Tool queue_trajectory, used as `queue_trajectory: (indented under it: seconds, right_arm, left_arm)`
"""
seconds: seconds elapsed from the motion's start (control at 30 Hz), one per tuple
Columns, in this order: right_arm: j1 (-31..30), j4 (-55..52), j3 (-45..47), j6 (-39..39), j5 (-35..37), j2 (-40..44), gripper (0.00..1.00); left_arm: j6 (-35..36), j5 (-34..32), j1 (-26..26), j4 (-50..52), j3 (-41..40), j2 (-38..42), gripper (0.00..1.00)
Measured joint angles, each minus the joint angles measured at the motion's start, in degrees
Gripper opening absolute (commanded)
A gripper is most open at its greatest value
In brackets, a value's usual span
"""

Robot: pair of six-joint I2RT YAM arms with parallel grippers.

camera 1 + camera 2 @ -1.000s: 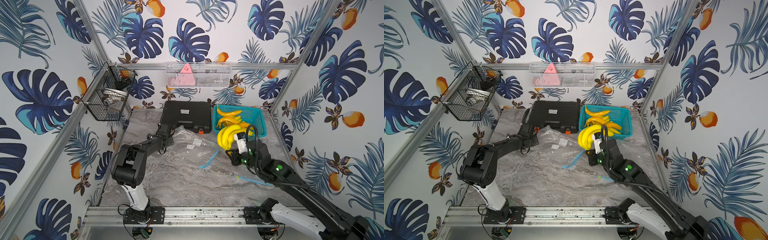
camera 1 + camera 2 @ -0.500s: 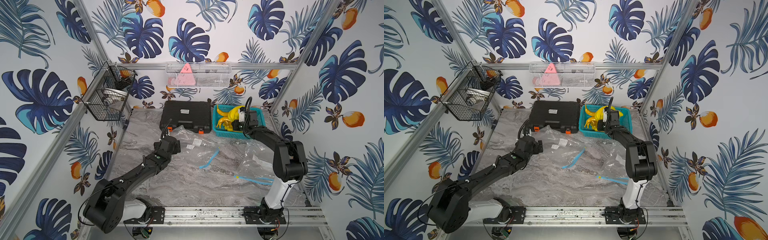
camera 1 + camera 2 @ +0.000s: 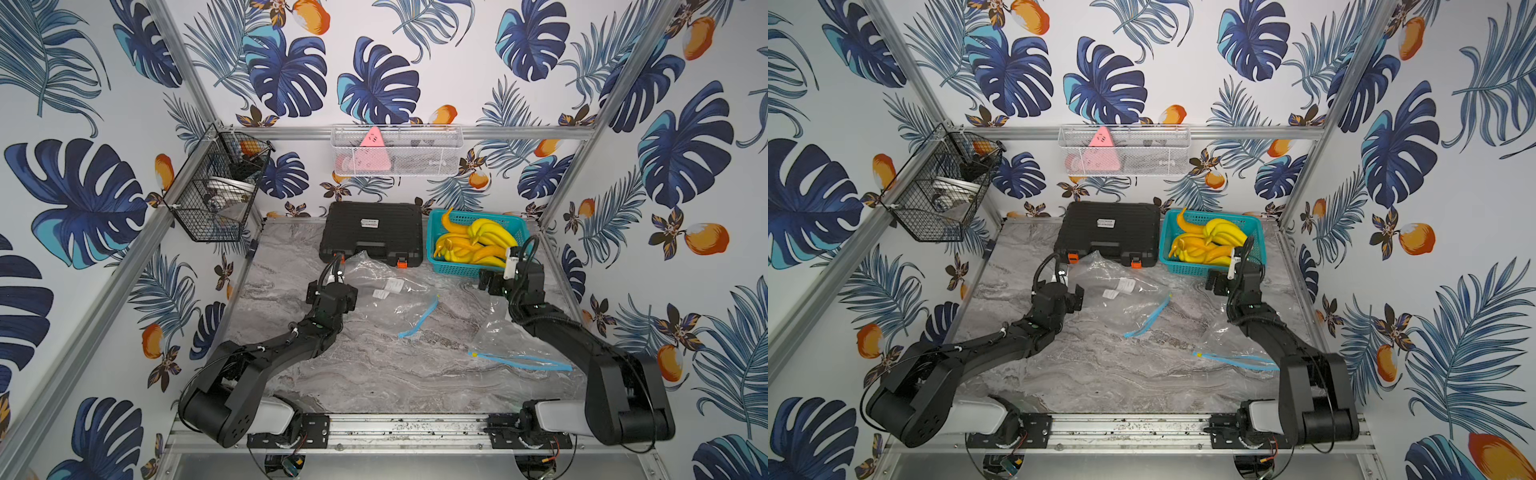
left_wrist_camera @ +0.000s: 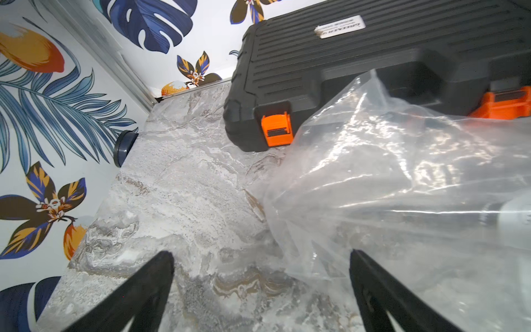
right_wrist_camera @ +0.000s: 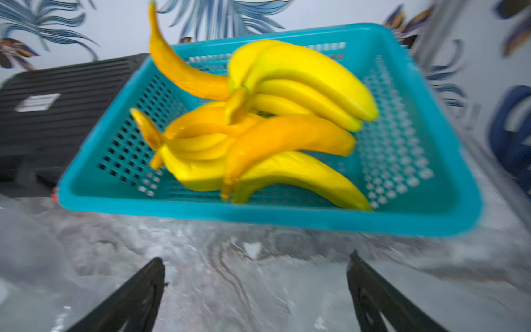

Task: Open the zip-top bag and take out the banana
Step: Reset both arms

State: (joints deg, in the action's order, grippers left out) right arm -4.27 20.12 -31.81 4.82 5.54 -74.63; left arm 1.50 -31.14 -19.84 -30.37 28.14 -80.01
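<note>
In both top views the bananas (image 3: 473, 245) lie heaped in a teal basket (image 3: 469, 271) at the back of the marble tabletop (image 3: 374, 374), beside a black tool case (image 3: 372, 232). The clear zip-top bag (image 3: 386, 286) lies crumpled and flat in front of that case, its blue zip strip (image 3: 419, 318) trailing toward the table's middle. A second clear bag (image 3: 507, 336) with its own blue strip lies near the right arm. Only the top views show these strips. The left gripper (image 3: 332, 286) hangs low just beside the first bag, and the right gripper (image 3: 490, 284) sits just in front of the basket. The left wrist view adds that the left fingers (image 4: 161, 273) are spread wide and hold nothing. One tip is over bare marble and the other is at the bag's edge, while the bag's far corner leans against the case by an orange latch (image 4: 277, 129). The right wrist view, though blurred, shows the right fingers (image 5: 149, 276) equally wide and empty above the table, short of the basket's near wall.
</note>
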Motion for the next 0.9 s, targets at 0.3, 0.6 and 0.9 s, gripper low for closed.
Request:
queue_trajectory:
  seconds: [0.3,0.6,0.9]
  right_arm:
    - [4.1,29.1,14.1,0.3,4.3,-15.0,1.0]
    - [4.7,34.4,9.5,0.6,6.1,-20.0,1.0]
    - [4.8,34.0,9.0,0.5,5.7,-20.6,1.0]
  left_arm:
    - [4.4,8.6,4.5,-14.2,-3.2,-2.3,0.99]
    - [1.2,14.7,5.2,-10.0,-4.4,2.8,0.99]
    - [2.0,14.3,10.3,-19.2,-7.9,-9.8,0.99]
